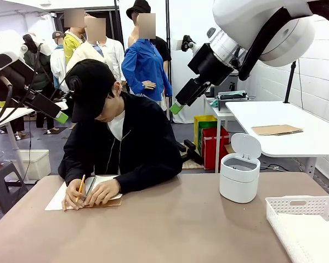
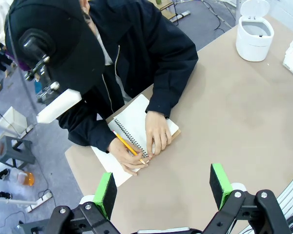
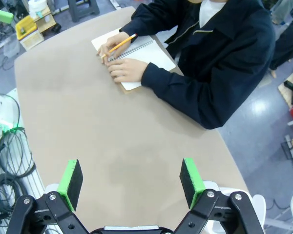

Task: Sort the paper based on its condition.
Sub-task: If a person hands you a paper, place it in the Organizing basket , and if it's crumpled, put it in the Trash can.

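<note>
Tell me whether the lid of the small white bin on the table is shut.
No, the bin stands with its lid tipped up, leaving the top open.

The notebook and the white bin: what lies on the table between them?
In the front view, the person's dark sleeve lies beside the notebook; from there to the white bin the table is bare.

Sheet of paper (image 1: 55, 201) at the far edge of the table (image 1: 181, 230), toward its left corner: mostly covered by the notebook (image 1: 100, 182), the person's right hand (image 1: 74, 195) and left hand (image 1: 102, 193); its condition cannot be told. Writing on the page: too small to read. Basket (image 1: 304, 208), near right corner: cut off by the right and bottom picture edges.
</note>
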You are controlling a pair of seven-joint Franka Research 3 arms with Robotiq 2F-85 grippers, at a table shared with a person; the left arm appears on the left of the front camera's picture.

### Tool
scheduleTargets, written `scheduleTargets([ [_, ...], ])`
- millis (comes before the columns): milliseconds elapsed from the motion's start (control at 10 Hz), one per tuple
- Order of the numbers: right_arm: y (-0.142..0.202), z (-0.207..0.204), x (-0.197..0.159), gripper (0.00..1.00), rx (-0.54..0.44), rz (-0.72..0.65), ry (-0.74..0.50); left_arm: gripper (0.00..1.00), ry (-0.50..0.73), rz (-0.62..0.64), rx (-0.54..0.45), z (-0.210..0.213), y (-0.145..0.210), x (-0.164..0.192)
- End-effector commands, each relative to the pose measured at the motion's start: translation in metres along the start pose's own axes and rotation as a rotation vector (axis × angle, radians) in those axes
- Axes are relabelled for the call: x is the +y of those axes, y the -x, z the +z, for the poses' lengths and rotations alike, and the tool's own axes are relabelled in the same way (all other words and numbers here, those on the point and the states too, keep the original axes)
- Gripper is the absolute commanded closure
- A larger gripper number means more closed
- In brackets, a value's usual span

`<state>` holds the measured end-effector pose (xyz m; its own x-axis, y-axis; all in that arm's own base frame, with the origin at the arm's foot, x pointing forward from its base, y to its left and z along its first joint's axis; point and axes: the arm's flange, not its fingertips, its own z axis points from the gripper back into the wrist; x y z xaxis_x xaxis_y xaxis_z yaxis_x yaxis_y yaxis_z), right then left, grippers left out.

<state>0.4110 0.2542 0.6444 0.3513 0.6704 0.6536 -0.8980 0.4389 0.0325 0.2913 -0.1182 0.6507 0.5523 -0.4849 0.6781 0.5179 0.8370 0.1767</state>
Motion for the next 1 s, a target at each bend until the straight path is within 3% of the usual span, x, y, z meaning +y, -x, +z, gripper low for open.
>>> scheduleTargets([
  [0,0.0002,-0.0006,0.0004,0.00,-0.005,-0.011,-0.011,0.00,0.001,0.002,-0.001,-0.0004,0.0000,0.0002],
  [900,0.0002,-0.0006,0.0004,0.00,-0.005,-0.011,-0.011,0.00,0.001,0.002,-0.001,-0.0004,0.0000,0.0002],
])
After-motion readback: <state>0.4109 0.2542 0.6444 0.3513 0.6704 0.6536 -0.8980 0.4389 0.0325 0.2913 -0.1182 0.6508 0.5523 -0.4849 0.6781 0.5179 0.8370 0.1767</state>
